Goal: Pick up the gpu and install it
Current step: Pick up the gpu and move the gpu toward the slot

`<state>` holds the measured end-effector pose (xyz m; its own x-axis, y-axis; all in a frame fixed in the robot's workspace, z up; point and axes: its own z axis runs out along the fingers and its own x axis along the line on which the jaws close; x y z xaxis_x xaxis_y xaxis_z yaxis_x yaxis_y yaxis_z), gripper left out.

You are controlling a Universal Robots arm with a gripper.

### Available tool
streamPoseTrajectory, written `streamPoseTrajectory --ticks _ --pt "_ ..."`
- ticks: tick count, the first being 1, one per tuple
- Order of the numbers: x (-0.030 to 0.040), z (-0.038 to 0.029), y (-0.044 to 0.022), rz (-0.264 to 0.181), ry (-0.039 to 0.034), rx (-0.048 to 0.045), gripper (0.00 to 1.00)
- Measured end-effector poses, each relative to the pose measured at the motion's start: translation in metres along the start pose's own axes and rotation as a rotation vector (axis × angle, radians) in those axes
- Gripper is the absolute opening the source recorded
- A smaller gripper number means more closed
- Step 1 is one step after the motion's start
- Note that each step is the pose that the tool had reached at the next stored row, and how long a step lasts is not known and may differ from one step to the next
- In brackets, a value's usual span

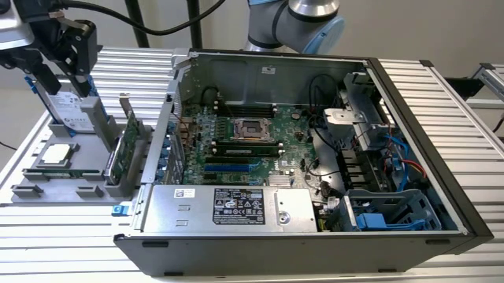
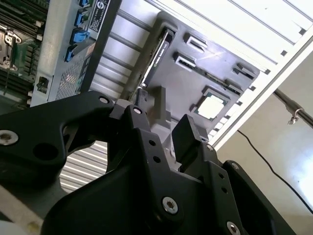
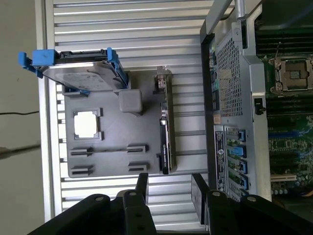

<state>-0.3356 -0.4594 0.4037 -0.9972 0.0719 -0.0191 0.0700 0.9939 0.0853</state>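
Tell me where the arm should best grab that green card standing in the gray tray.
Probably its upper long edge, coming straight down, one finger on each flat face. The gpu stands on edge in the gray holder with the computer case close beside it, so the top looks freest.

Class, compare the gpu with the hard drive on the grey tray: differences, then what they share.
The gpu is a thin green card; the hard drive is a thicker silver box with blue rails. The gpu stands nearest the computer case; the hard drive stands farther from it. Both rest on the grey tray, outside the case.
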Motion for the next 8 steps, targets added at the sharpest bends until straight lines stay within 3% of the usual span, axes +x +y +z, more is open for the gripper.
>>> streamPoseTrajectory --ticks 8 --pt "-0.0002 0.0025 -0.0002 0.000 -0.0001 0.0010 1.00"
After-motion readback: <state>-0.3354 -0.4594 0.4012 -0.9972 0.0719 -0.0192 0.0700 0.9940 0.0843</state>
